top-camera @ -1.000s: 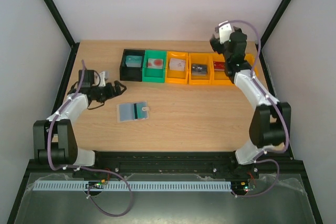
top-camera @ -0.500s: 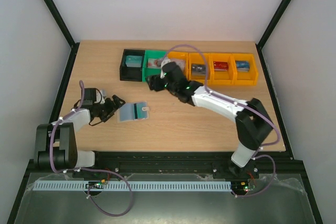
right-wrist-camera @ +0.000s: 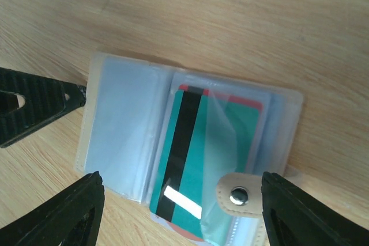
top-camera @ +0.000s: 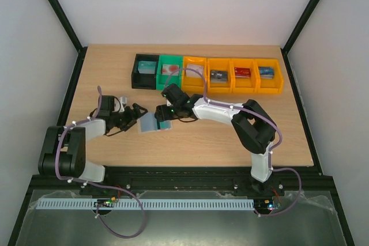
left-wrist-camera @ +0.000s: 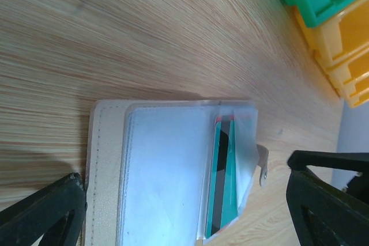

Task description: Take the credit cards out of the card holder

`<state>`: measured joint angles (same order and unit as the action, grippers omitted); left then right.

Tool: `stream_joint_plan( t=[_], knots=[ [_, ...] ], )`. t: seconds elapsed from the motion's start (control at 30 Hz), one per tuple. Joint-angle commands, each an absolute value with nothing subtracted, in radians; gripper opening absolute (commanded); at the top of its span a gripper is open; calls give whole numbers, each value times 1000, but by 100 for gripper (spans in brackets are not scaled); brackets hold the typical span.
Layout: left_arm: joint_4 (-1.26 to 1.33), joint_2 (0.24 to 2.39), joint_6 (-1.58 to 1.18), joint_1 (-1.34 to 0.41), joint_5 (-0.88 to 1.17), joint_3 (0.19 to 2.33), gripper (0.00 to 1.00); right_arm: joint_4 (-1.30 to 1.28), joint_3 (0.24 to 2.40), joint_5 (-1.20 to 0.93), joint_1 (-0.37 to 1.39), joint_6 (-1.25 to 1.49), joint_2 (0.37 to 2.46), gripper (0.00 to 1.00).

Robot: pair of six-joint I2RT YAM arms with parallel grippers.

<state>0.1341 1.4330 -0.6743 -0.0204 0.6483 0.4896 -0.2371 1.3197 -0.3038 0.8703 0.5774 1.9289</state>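
Nearest the arm bases, the left claw (top-camera: 134, 113) has crept in along the pale wooden desk (top-camera: 196, 148). It now stands with its jaws wide apart and nothing in them. One fingertip is just at the left edge of the flat white folding card holder (top-camera: 153, 124), which seems to have been nudged slightly right of where it lay a second ago. The bigger change is the right claw (top-camera: 165, 113). A second ago it hung over the bins at the far right, and it has swung across the desk to hover directly above the holder, jaws apart and empty. I read that as the next extraction being set up, probably with the left claw pinning and the right one pulling. From the right wrist, the holder lies open below and between the two fingers, untouched by them. A teal plastic card with a black stripe (right-wrist-camera: 210, 154) sits in the see-through sleeve on the snap side, with a red edge showing behind it. The small snap tab (right-wrist-camera: 237, 194) lies over its lower corner. Farther back, the row of black, green and orange plastic bins (top-camera: 219, 88) each shows a card inside.
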Motion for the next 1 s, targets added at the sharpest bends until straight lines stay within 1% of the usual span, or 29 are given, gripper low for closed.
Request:
stream_joint_plan(
  t=[0.0,0.17,0.33,0.47,0.5,0.7,0.9,0.97],
  knots=[
    [126,1480,-693,-61,687,476,96,-306,1313,-335,856,584,1936,73],
    [133,1520,-690,-105,688,482,95,-367,1263,-284,799,554,1877,73],
    [137,1591,-677,-155,717,507,92,-386,1187,-300,745,524,1867,73],
    [141,1642,-672,-178,738,525,90,-345,1148,-349,738,505,1882,72],
    [144,1656,-671,-182,746,529,90,-339,1148,-373,738,497,1894,71],
    [183,1682,-669,-236,815,568,87,-300,1131,-475,738,482,1912,55],
    [238,1655,-667,-291,852,578,84,-239,1088,-566,739,493,1870,50],
    [228,1666,-664,-296,852,588,80,-235,1084,-562,739,497,1868,50]
  ],
)
